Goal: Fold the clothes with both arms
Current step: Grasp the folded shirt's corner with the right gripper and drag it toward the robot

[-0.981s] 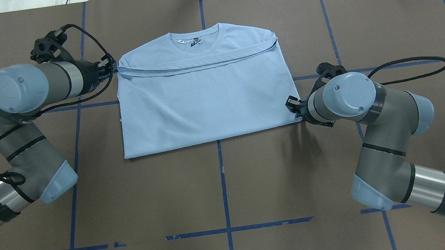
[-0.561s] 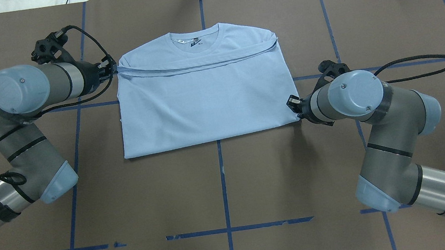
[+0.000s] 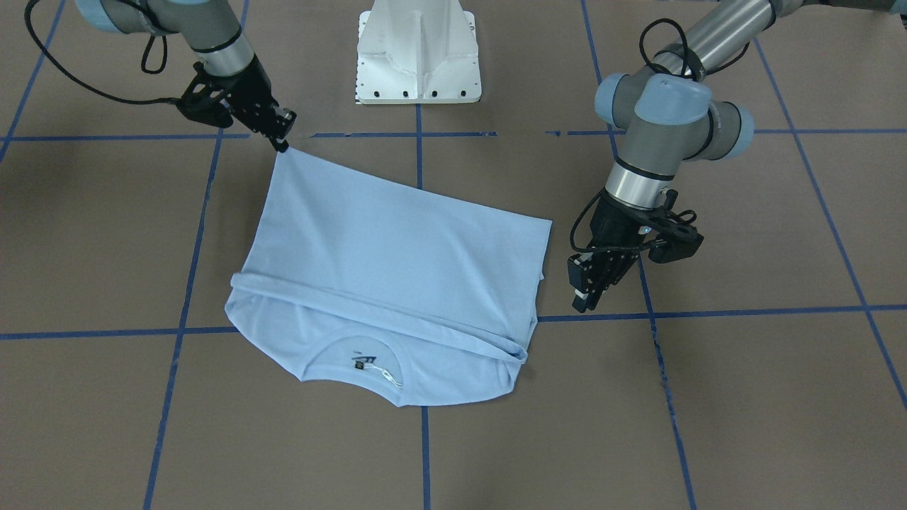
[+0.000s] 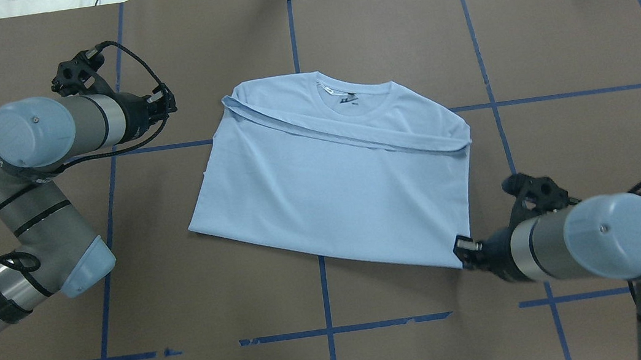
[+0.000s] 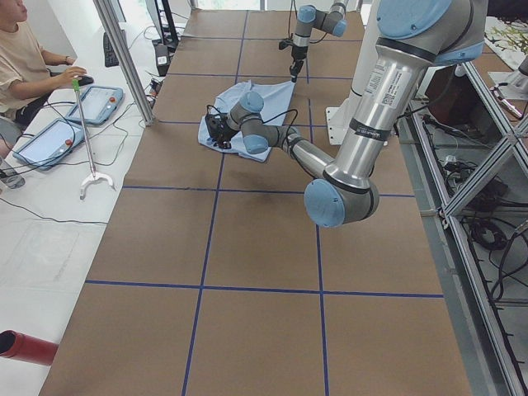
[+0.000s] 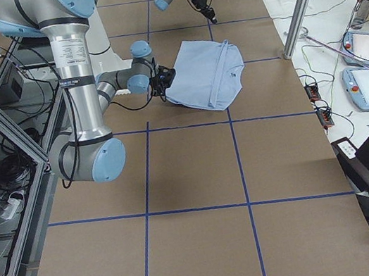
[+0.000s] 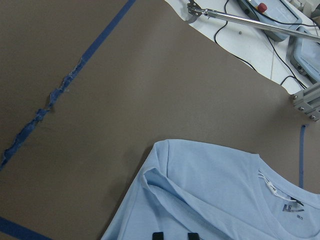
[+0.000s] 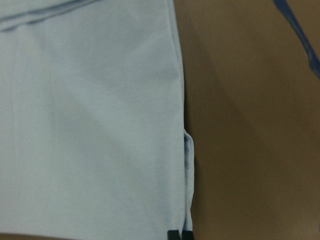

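The light blue T-shirt (image 4: 335, 196) lies folded on the brown table, skewed, with its collar (image 4: 356, 98) at the far side and a fold ridge below it. It also shows in the front view (image 3: 397, 262). My right gripper (image 4: 460, 246) is shut on the shirt's near right corner; in the right wrist view (image 8: 179, 235) its tips pinch the shirt's edge (image 8: 90, 125), and in the front view (image 3: 282, 140) it lifts that corner slightly. My left gripper (image 4: 169, 104) is open and empty, a short way left of the shirt; in the left wrist view (image 7: 175, 236) its tips stand apart.
The white pedestal base (image 3: 418, 53) stands at the robot's side of the table. Blue tape lines (image 4: 290, 29) cross the brown table. An operator (image 5: 25, 58) sits beyond the far edge beside tablets (image 5: 95, 103).
My left gripper has hardly moved. My right gripper has pulled its corner toward the robot and rightward, so the shirt slid right and turned askew.
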You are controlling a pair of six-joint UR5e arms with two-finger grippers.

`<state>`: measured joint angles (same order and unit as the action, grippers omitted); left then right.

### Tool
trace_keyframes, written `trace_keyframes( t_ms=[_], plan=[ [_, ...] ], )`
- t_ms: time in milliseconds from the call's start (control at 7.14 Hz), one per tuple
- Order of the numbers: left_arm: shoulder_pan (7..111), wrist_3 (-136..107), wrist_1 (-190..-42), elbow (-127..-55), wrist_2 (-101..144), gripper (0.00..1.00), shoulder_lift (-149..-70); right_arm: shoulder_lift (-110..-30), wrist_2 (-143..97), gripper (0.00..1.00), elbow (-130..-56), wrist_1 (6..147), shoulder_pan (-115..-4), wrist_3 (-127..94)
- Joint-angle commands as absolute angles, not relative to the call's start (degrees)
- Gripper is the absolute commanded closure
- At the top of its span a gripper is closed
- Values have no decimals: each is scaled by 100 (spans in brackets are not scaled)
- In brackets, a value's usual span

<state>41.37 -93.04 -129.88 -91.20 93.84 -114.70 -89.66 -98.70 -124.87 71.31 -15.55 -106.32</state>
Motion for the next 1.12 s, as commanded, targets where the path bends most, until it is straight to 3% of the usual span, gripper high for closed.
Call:
trace_keyframes(
  t_ms=[0,140,280,561,701,981],
  plan=[
    [4087,-9290,-13034,-9184,9657,69,-11452,-9289,-9888,100,-12841,7119,-434,-11065],
    [4026,-9290,-13034,-9341,9929,69,-11443,-9368,-9879,100,-12841,7119,-161,-11065],
    [3991,-9299,-13025,-9438,10080,69,-11452,-9360,-9792,1,-12850,7119,103,-11109],
    [3955,-9438,-12964,-9867,10370,67,-11391,-9369,-9519,0,-13050,7128,237,-11215],
    [3529,-9944,-12955,-10323,10354,65,-11008,-9369,-9510,0,-13095,7128,-59,-11215],
    [2755,-10659,-12528,-10442,10301,49,-10776,-9125,-9519,0,-13026,7119,-1032,-11171]
  ],
)
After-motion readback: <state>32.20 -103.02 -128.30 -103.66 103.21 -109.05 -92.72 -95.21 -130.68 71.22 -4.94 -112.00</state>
